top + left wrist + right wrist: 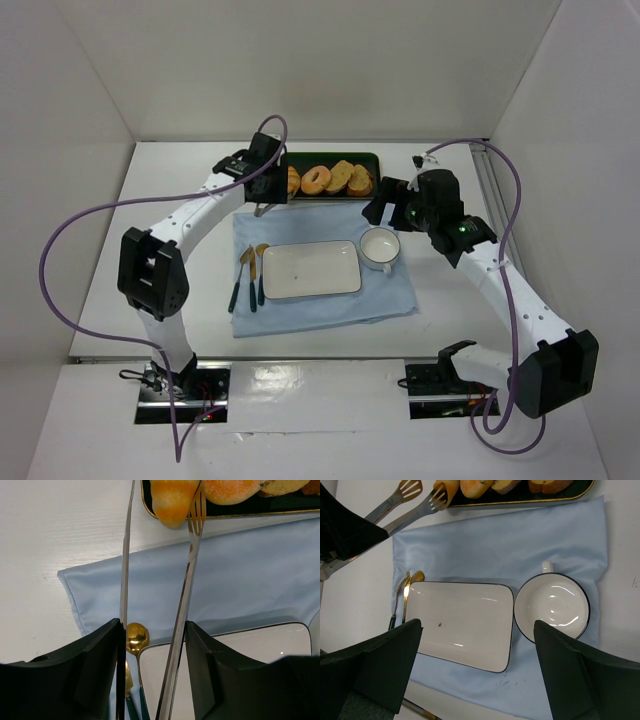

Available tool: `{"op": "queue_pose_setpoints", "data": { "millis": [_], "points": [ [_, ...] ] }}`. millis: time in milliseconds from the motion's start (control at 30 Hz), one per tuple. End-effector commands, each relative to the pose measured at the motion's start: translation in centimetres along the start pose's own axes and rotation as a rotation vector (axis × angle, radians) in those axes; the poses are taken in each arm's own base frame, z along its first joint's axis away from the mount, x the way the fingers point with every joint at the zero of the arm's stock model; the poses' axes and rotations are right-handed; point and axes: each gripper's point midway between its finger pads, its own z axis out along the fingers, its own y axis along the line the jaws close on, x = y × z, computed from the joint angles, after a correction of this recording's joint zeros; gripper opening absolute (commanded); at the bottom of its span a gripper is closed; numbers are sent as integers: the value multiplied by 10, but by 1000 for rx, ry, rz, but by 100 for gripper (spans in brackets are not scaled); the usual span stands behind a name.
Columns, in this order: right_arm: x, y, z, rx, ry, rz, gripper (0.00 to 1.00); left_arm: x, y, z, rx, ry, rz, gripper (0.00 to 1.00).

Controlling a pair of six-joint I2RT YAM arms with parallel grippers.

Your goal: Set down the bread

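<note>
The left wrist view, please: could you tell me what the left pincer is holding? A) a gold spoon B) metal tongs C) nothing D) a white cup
B: the left pincer is clamped on metal tongs whose two tips flank the bread.

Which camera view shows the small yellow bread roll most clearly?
The left wrist view: the bread sits large and sharp at the top centre, between the tongs. In the top external view the bread is tiny and half hidden by the left arm. The right wrist view cuts the bread at the top edge.
</note>
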Motion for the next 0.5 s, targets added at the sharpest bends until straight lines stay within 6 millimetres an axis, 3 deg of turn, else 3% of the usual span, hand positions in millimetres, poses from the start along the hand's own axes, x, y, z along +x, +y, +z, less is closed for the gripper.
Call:
{"op": "queue_pose_setpoints", "data": {
  "millis": [0, 333, 467],
  "points": [
    [-13, 2, -2, -9, -55, -7, 100, -10, -10, 6, 33, -28, 24, 65],
    [-14, -4, 0, 10, -55, -2, 100, -10, -13, 17, 49, -13, -1, 66],
    [-15, -7, 0, 17, -60, 3, 100, -12, -12, 19, 40, -17, 8, 57]
  ]
}}
